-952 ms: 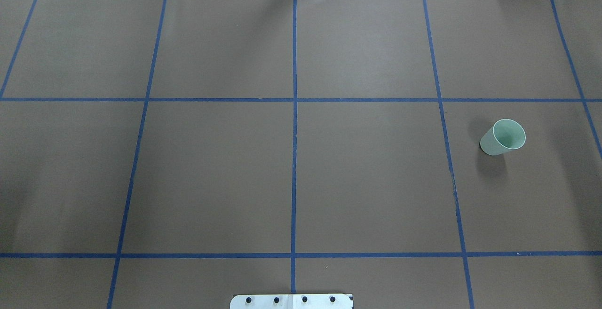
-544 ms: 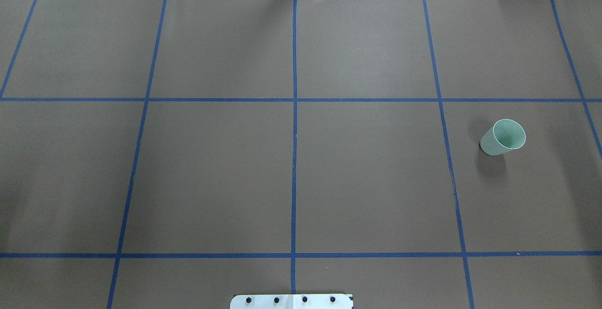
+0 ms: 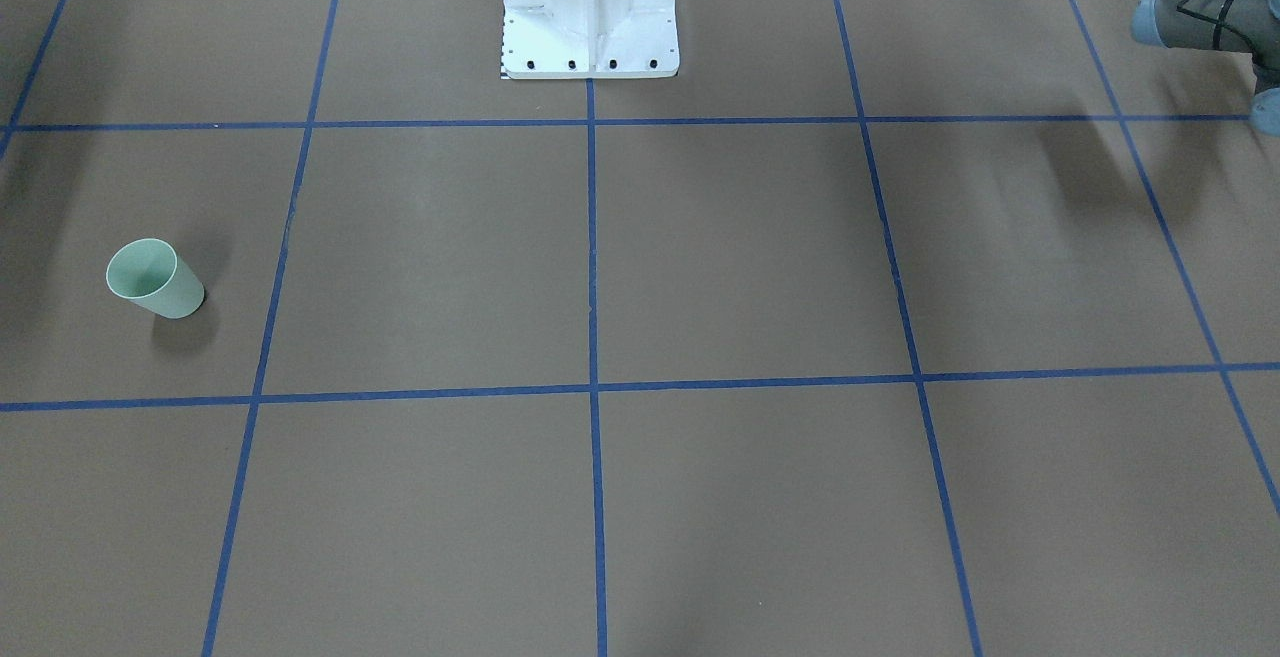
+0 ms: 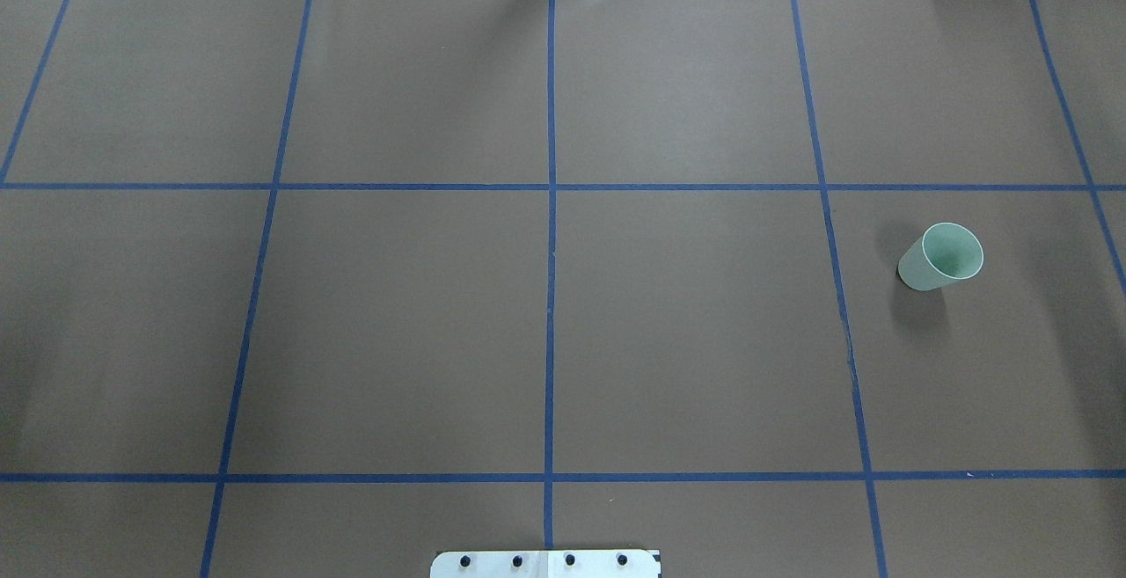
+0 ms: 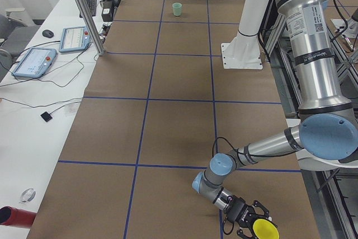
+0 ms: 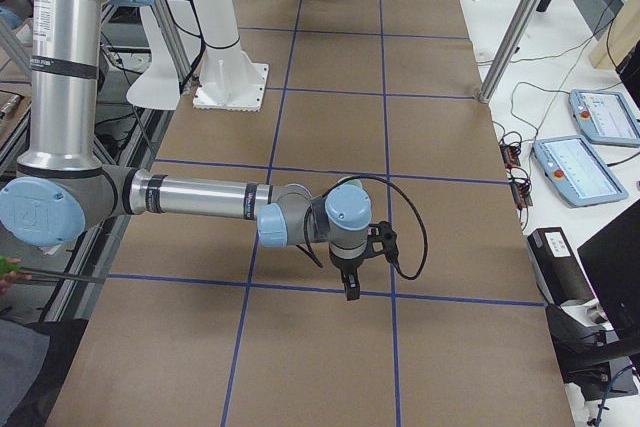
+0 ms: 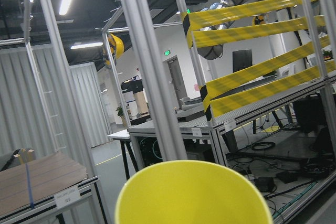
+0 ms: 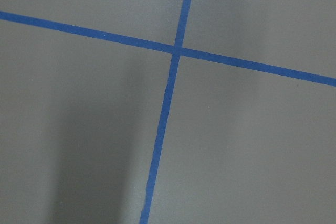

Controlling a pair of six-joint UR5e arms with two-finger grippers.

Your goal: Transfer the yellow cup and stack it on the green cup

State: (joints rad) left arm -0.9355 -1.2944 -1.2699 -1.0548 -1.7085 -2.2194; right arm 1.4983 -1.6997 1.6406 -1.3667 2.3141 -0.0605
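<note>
the yellow cup (image 5: 264,230) sits at the tip of the left gripper (image 5: 246,222), low over the table's (image 4: 686,323) left end; those fingers clench it. the green cup (image 4: 940,258) stands upright on the table's right side, well apart. the right gripper (image 6: 350,285) points down near a crossing of blue tape (image 8: 163,114); its fingers are open. the white label (image 5: 306,20) on the left arm is too small for us to read.

Overhead view: behind robot, facing forward and down. Front-facing view: opposite side, steeply down. Both share the green cup (image 4: 939,259) and robot base (image 3: 590,17). Side views look along the table (image 5: 179,76) from either end. Left wrist camera faces out at the room, yellow cup (image 7: 193,195) close below; right wrist camera sits near, straight down on a tape crossing (image 8: 176,51).
</note>
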